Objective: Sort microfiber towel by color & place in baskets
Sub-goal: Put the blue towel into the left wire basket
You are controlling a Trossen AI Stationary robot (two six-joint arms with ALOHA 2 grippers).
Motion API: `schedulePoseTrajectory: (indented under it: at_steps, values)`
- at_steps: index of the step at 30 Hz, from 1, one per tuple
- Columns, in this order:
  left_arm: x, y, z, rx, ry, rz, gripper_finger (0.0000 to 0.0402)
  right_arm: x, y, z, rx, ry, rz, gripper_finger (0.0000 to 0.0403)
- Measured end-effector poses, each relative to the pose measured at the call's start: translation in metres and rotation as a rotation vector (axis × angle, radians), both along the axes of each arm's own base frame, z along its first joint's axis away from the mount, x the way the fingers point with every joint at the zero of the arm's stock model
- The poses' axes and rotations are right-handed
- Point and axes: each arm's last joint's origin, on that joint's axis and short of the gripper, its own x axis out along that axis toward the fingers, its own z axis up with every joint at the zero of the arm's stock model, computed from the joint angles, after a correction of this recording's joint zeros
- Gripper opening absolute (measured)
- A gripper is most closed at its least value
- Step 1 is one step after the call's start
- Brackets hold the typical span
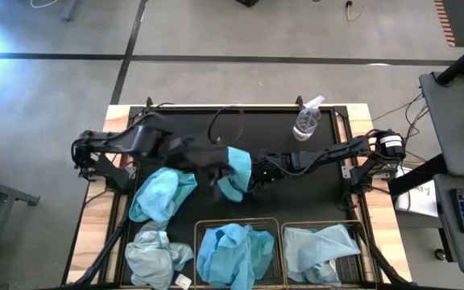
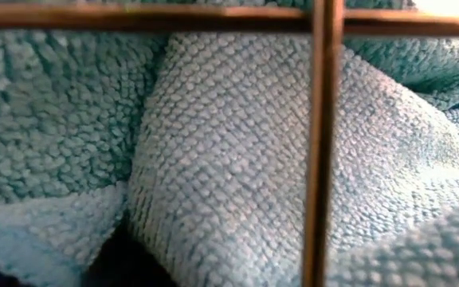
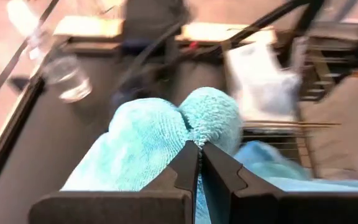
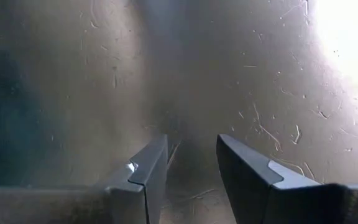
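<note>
So the turquoise towel [image 1: 236, 171] I'm carrying hangs off the left gripper [image 3: 199, 155], fingers pinched together on a fold of it, above the black mat [image 1: 240, 129] just behind the 2 baskets. In the left wrist view the cloth bulges up in 2 lobes either side of the fingertips.

Using the left basket [image 1: 238, 221] as my landmark: it already has turquoise cloth [image 1: 234, 251] bunched inside, and the low view is basically filled with that terry weave behind the basket wire. Right beside it, on the right, the second basket [image 1: 353, 266] holds a pale grey-blue towel [image 1: 316, 246]. On the other side of the left basket lies a loose grey-blue towel [image 1: 155, 256] with a small white tag, and just behind that one a second turquoise towel [image 1: 162, 193] lies crumpled on the mat.

The right gripper [image 4: 191, 163] sits low over bare mat behind the left basket, just right of the hanging towel, fingers apart with nothing between them.

A clear spray bottle [image 1: 308, 119] stands well behind the baskets, near the mat's far edge.
</note>
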Motion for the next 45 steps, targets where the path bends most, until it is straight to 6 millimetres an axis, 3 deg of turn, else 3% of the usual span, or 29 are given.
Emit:
schedulePoseTrajectory:
  at_steps: [6,12,17,28,45]
  values:
    - [-0.015,-0.044,0.01,0.018,-0.051,-0.079,0.0,0.0,0.0,0.0,0.0,0.0,0.0,0.0134]
    - [-0.016,-0.082,-0.006,-0.002,-0.072,-0.173,0.0,0.0,0.0,0.0,0.0,-0.001,0.0,0.0134]
    - [-0.014,-0.102,-0.019,-0.028,-0.086,-0.212,0.0,0.0,0.0,0.0,0.0,-0.002,0.0,0.0134]
    - [-0.011,-0.126,-0.039,-0.037,-0.087,-0.257,0.0,0.0,0.0,0.0,0.0,-0.005,0.0,0.0134]
    - [0.022,-0.148,-0.116,-0.001,0.132,-0.205,0.0,0.0,0.0,0.0,-0.005,-0.005,0.005,0.0134]
